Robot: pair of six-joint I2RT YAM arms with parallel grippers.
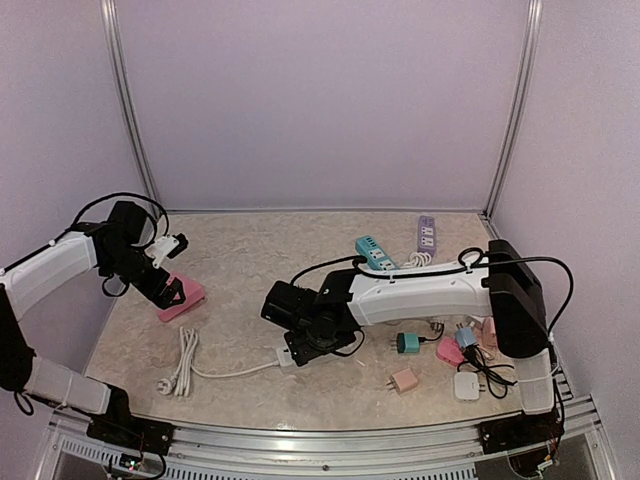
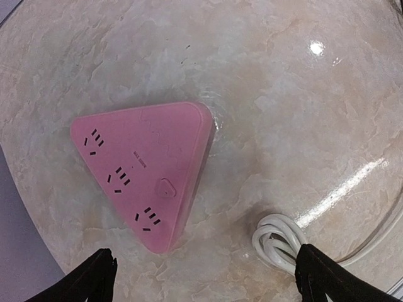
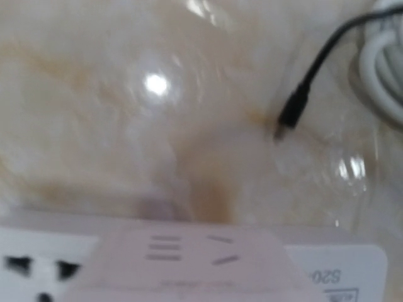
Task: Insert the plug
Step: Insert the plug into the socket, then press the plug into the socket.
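A pink triangular power strip lies at the left of the table; in the left wrist view it shows three socket groups and a button. My left gripper hovers over it, open and empty, fingers wide apart. My right gripper is low over the end of a white power strip. In the right wrist view a pale pink plug block with slots on its face sits between the jaws, right on top of the white strip. The fingers themselves are hidden.
A coiled white cable lies front left, also in the left wrist view. A teal strip and purple strip lie at the back. A teal plug, pink plug, white adapter and others lie right. A black cable tip is nearby.
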